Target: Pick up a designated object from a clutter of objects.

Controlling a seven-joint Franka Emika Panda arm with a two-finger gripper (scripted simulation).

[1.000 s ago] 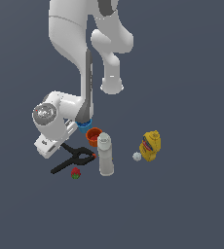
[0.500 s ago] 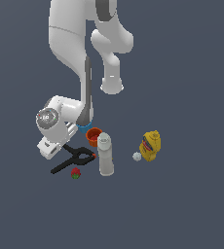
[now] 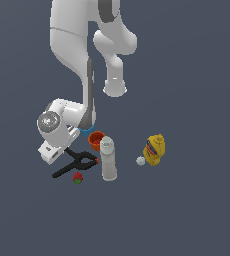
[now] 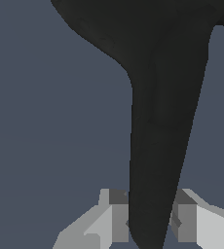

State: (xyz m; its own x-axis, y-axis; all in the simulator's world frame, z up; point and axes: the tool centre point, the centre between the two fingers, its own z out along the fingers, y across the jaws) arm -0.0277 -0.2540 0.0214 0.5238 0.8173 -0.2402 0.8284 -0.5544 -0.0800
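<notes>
Low, fingers [image 4: 115, 219] astride clamp [image 3: 77, 163] handle.

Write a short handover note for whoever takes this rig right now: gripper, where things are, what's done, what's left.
Gripper: down at the black clamp, fingers on either side of one handle; whether it is clamped yet cannot be told.
Clamp: lying flat beside the strawberry and white bottle.
Done: approach and straddling the handle.
Left: confirm the grip, then lift clear of the clutter.

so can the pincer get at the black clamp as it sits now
Probably yes: in the wrist view the pincer already straddles one handle of the black clamp, a finger on each side. Whether the pads touch it is unclear.
</notes>
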